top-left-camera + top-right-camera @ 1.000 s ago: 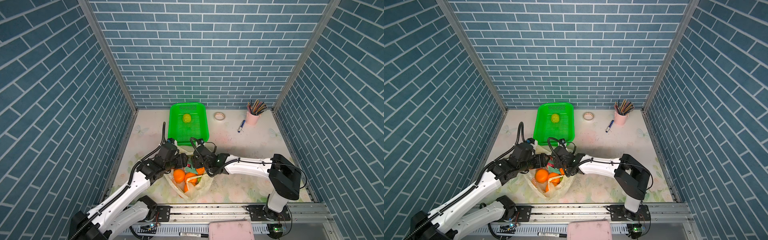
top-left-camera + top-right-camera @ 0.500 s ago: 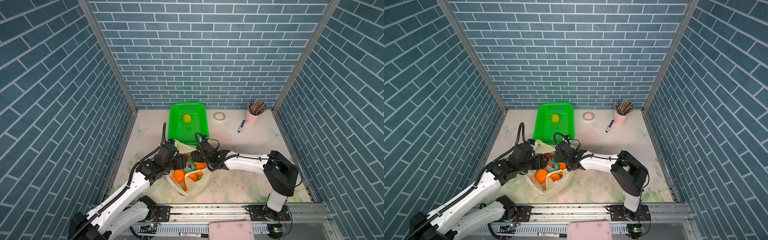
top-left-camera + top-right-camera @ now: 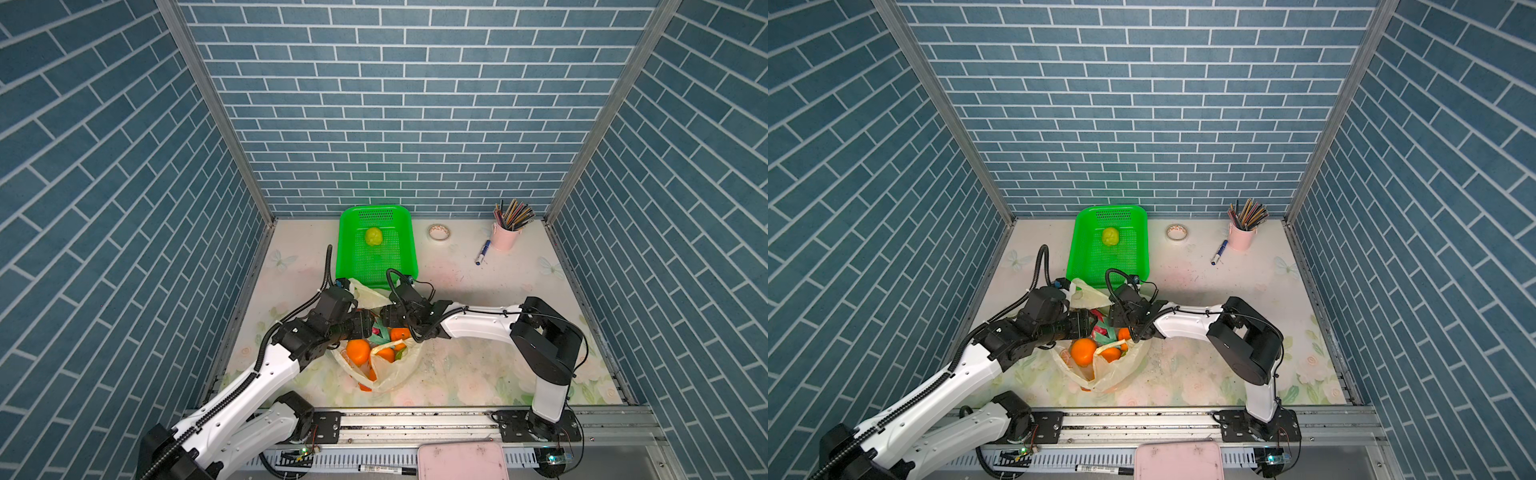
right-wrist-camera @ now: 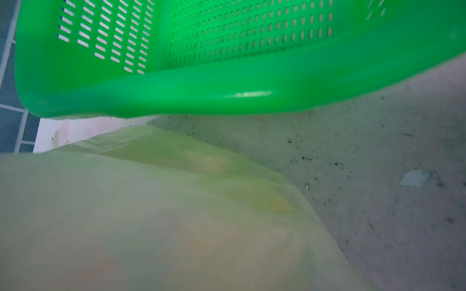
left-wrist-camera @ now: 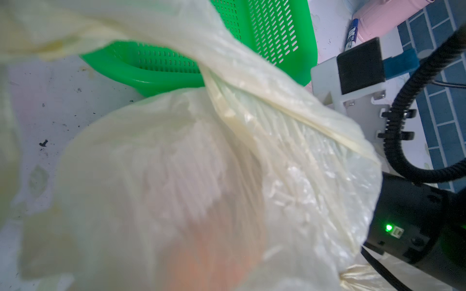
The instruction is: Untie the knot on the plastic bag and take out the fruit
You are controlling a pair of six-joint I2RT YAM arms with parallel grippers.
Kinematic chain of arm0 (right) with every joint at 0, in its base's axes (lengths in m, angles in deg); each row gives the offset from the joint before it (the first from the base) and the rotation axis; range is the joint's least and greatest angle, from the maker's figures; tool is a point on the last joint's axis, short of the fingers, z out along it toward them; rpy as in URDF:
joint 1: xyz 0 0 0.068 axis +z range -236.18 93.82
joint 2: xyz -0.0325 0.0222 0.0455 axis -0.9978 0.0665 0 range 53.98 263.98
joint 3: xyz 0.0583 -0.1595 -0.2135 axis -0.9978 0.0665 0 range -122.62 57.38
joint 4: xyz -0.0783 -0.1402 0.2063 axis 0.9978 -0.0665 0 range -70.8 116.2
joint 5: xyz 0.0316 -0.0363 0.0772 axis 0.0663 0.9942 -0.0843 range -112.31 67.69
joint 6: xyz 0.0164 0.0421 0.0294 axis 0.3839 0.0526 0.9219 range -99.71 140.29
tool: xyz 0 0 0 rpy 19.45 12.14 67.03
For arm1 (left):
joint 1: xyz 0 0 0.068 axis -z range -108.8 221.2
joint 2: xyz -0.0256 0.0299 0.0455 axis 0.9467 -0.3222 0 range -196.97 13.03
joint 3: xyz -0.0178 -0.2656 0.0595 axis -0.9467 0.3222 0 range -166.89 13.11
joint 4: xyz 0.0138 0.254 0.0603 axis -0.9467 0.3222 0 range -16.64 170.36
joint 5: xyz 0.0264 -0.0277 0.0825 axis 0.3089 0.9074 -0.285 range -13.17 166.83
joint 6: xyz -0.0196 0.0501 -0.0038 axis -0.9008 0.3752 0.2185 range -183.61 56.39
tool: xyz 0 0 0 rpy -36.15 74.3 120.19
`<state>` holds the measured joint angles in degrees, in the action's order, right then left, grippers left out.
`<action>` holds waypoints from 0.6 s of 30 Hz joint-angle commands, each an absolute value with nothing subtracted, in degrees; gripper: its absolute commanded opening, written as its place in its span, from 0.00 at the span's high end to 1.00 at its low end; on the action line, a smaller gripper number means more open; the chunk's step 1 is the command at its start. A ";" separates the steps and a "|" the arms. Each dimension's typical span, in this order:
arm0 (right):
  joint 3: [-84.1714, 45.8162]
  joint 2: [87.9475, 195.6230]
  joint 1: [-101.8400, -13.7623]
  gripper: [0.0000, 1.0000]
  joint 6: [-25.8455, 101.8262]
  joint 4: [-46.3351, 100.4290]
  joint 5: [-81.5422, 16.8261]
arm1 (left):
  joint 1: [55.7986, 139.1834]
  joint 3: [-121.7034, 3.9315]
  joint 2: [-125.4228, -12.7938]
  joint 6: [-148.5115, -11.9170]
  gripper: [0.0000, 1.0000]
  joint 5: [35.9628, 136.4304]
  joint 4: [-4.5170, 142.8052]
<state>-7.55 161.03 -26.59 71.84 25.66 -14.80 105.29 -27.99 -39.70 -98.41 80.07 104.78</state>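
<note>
The pale-yellow plastic bag [image 3: 395,368] [image 3: 1121,368] lies at the front middle with its mouth gaping. Inside it I see fruit: at least four oranges [image 3: 358,351] [image 3: 385,354] [image 3: 400,334] and a pink-red dragon fruit [image 3: 379,332]. One green fruit [image 3: 373,236] lies in the green basket [image 3: 405,257]. My left gripper [image 3: 368,326] [image 3: 1088,326] and right gripper [image 3: 384,318] [image 3: 1111,318] meet nose to nose at the bag's far rim. Their fingers are hidden by plastic film. A twisted handle strip [image 5: 252,100] crosses the left wrist view. The knot is out of view.
The basket stands just behind the bag, its rim [image 4: 227,98] close to the right wrist. At the back right are a tape roll [image 3: 439,232], a blue marker [image 3: 482,252] and a pink cup of pencils [image 3: 505,239]. Brick walls close three sides.
The right gripper has shifted a little left and toward the basket. The bag's far flap has risen and its mouth gapes wider. The left arm has barely moved.
</note>
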 commanded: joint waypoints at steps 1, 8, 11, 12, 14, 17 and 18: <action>-6.80 160.81 -26.77 0.36 72.68 26.86 -16.50 | 104.92 -28.96 -39.52 -97.81 0.28 79.30 105.00; -5.11 156.13 -26.77 0.45 70.26 28.69 -16.98 | 104.95 -29.54 -40.16 -97.71 0.27 79.14 104.65; -4.63 154.22 -26.77 0.45 68.81 28.98 -17.63 | 104.93 -29.86 -40.38 -97.80 0.27 79.08 104.54; -4.38 153.65 -26.75 0.45 68.21 29.20 -17.80 | 104.95 -30.10 -40.32 -97.88 0.27 79.10 104.44; -3.99 152.67 -26.77 0.45 67.14 29.62 -18.38 | 104.95 -30.40 -40.23 -98.05 0.27 78.96 103.96; -3.01 150.74 -26.49 0.45 65.90 30.22 -18.79 | 104.95 -30.62 -39.49 -98.75 0.27 79.45 102.50; -2.38 149.90 -26.26 0.45 65.33 30.94 -18.87 | 104.95 -30.63 -39.28 -98.93 0.27 79.67 101.93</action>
<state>-3.64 152.90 -26.66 67.80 28.85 -17.86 105.22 -28.99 -40.18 -98.28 79.92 103.93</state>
